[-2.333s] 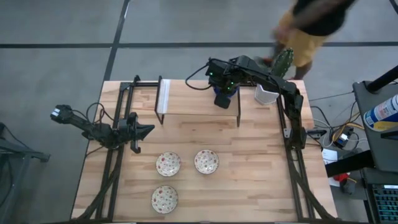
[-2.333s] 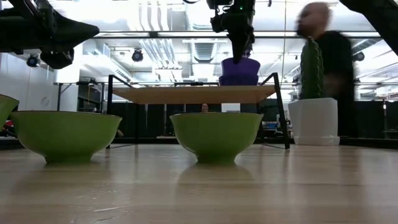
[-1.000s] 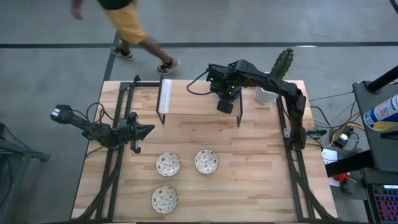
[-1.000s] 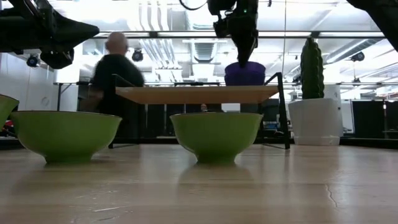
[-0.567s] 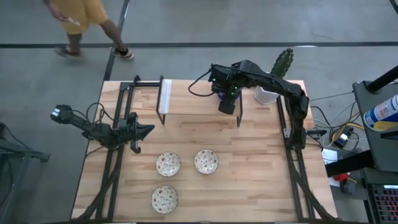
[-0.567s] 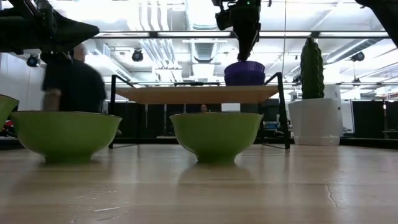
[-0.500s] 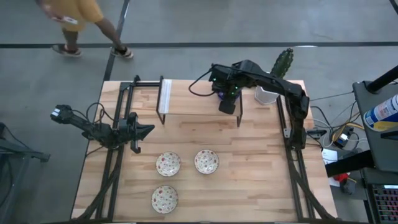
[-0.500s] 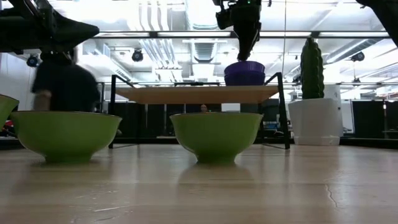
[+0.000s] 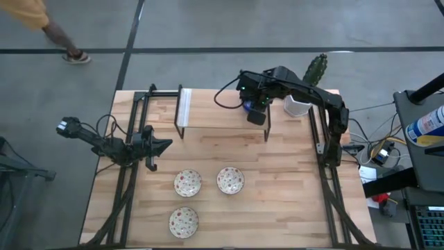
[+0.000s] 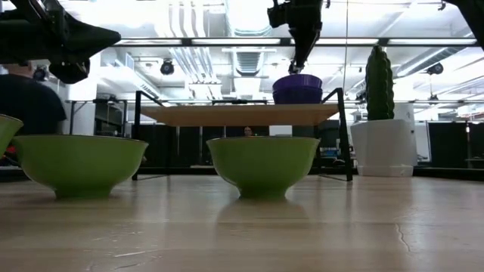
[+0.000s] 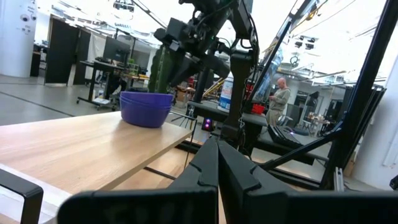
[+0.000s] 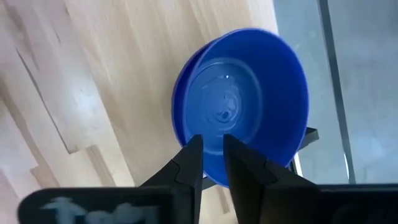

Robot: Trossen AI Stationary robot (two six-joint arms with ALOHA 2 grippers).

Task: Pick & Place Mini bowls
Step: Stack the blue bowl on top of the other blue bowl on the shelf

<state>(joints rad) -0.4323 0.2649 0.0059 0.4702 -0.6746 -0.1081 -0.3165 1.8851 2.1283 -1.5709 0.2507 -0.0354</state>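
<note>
Blue mini bowls (image 9: 245, 105) sit nested in a stack on the raised wooden shelf (image 9: 215, 104), near its right end; they also show in the low view (image 10: 296, 88) and the left wrist view (image 11: 146, 107). My right gripper (image 10: 296, 69) hovers just above the stack's rim, pointing down, its fingers slightly apart (image 12: 211, 152) over the bowls (image 12: 249, 99). Three speckled cream bowls (image 9: 187, 183), (image 9: 229, 180), (image 9: 184, 221) rest on their bases on the near half of the table. My left gripper (image 9: 166, 145) waits shut at the table's left side.
A white pot with a cactus (image 9: 298, 104) stands just right of the shelf. The shelf's black legs (image 10: 342, 136) and a black frame with a white strip (image 9: 183, 107) stand on the far half. Bare wood lies between the shelf and the speckled bowls. A person's foot (image 9: 69, 52) shows beyond the table.
My right gripper has risen off the blue stack and shifted a little toward the table's right. The top blue bowl has stayed behind, level on the stack. A person has walked off to the left beyond the far edge.
</note>
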